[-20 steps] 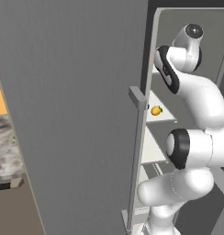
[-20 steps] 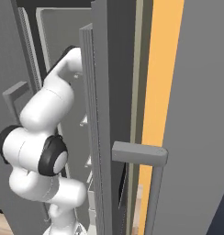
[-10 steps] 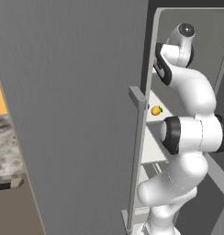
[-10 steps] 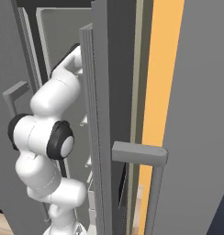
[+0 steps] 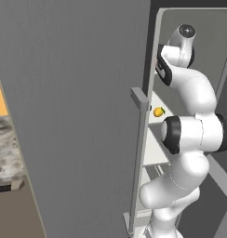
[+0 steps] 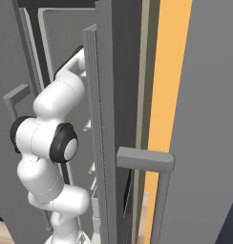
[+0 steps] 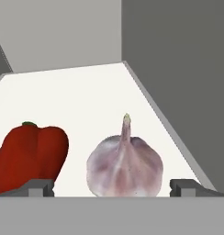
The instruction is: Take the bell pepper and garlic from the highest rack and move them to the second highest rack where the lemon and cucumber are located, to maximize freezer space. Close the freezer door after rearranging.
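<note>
The freezer stands with the freezer door swung wide, taking up the nine o'clock side of the left base view; the white arm reaches up past the door edge into the upper cabinet. On the highest rack, a white shelf panel, the bell pepper lies at eight o'clock in the hand view, with the garlic beside it at six o'clock but apart, stem upright; the lemon sits on a lower shelf. The fingers are spread wide and empty, their tips flanking the garlic. Judgement: the first pick-up is in hand; the next move calls for a short advance, then closing on the bulb.
</note>
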